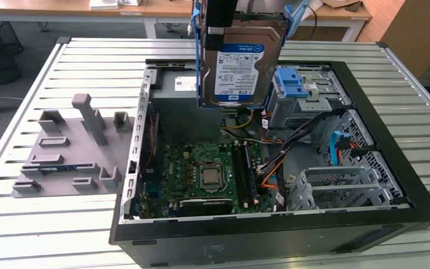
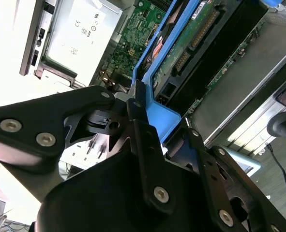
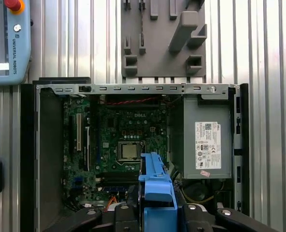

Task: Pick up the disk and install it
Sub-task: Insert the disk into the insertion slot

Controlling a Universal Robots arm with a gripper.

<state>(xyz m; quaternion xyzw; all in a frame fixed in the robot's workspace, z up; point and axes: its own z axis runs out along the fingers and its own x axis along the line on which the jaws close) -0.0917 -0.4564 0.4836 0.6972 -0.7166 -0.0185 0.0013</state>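
Your gripper point(image 2: 136, 99) is clenched on the blue carrier of the disk point(image 1: 239, 59), and you see the disk hanging upright in the air, its label facing the exterior view. It is above the open computer case point(image 1: 394, 174), near the gray power supply point(image 3: 206, 140) and the motherboard point(image 1: 200, 168).

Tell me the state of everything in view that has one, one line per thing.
disk: held upright in the air above the open case, not yet installed.
claw: shut on the disk.
computer case: lying on its side, side panel off, inside exposed.
power supply: seated inside the case.
processor: in its socket, uncovered, no cooler on it.
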